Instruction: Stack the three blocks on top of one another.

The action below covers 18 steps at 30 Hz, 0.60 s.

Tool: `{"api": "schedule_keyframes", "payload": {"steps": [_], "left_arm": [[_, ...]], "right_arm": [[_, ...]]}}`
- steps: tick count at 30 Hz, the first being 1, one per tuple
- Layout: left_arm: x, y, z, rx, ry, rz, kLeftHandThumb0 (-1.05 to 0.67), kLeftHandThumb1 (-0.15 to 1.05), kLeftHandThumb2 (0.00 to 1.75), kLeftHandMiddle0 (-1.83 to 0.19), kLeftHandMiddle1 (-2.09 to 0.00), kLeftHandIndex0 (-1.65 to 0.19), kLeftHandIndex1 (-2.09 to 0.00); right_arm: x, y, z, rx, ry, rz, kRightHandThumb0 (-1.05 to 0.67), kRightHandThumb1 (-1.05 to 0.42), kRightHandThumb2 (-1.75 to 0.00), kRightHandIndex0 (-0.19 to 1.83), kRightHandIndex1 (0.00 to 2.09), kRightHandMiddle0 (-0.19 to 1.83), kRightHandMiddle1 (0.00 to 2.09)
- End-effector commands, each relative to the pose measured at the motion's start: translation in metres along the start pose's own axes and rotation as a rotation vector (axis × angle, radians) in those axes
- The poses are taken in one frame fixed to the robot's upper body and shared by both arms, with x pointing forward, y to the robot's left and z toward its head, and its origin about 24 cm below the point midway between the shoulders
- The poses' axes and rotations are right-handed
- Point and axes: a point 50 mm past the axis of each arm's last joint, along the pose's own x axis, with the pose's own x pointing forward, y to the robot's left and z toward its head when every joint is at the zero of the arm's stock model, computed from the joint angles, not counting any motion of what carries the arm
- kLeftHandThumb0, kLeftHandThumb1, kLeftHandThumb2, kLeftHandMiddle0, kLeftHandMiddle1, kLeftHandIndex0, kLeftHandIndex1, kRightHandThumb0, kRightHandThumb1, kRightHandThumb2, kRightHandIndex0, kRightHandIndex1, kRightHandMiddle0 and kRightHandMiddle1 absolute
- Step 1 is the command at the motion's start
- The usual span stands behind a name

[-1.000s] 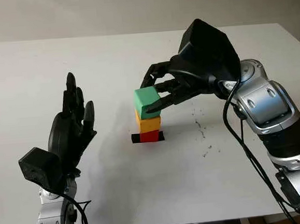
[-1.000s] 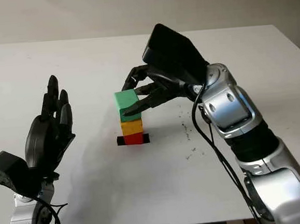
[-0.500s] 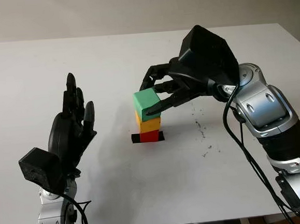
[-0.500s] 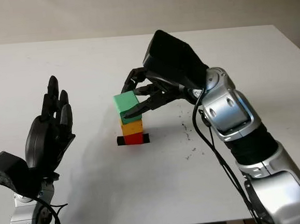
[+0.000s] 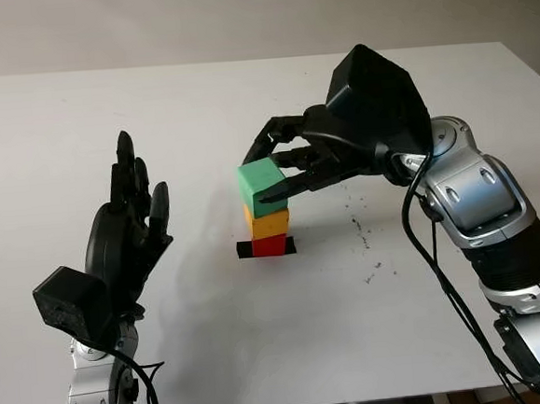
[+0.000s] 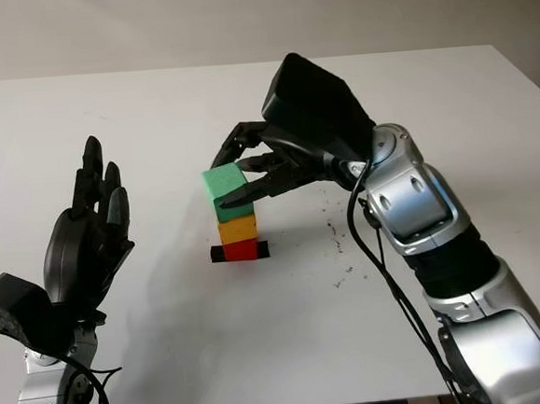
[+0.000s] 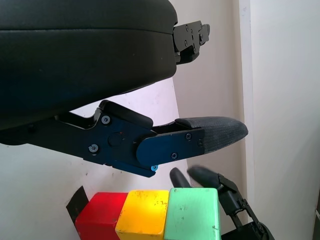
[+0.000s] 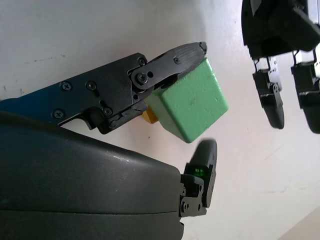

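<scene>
Letting go of the green block point(image 5: 262, 181), the right robot hand point(image 5: 290, 161) has it set on the yellow block point(image 5: 269, 223), which sits on the red block point(image 5: 272, 245), itself on a strip of black tape point(image 5: 245, 250) near the middle of the white tabletop point(image 5: 280, 332). One finger point(image 8: 170, 62) presses the green face on the near side and others curl over the far side, but the grasp is opening. The green block seems turned a little against the yellow one beneath, with one corner overhanging toward 9 o'clock. The left robot hand point(image 5: 123, 242) is open, raised at about 9 o'clock from the tower and well apart from it.

The risk from here lies in the release. If the fingers open unevenly, or a fingertip drags on the green face as the hand pulls away toward 3 o'clock, the top block could twist or slide off. Pressing down off-centre could tip the yellow block, since the column is narrow. A stray sweep from the left robot hand toward 3 o'clock would also knock the tower over.
</scene>
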Motion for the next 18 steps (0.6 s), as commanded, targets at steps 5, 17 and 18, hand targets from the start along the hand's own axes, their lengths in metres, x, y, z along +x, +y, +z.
{"api": "schedule_keyframes", "payload": {"steps": [5,17,18], "left_arm": [[-0.002,0.002,0.002,0.013,-0.016,0.009,-0.74,1.05,0.56,0.17,-0.06,0.18,-0.05],[-0.002,0.006,0.002,0.017,-0.004,0.013,-0.77,1.05,0.52,0.16,-0.06,0.17,-0.05],[-0.002,0.006,0.002,0.018,-0.005,0.012,-0.77,1.05,0.52,0.16,-0.05,0.17,-0.05]], "right_arm": [[-0.010,-0.002,-0.002,-0.055,-0.038,-0.010,-0.72,-0.89,-0.06,-0.08,0.04,-0.11,0.37],[-0.040,-0.006,-0.007,0.050,-0.128,-0.031,-0.73,-0.88,-0.05,-0.19,0.00,-0.19,0.00],[-0.043,-0.008,-0.008,0.054,-0.147,-0.047,-0.76,-0.90,-0.06,-0.19,0.00,-0.19,0.00]]}}
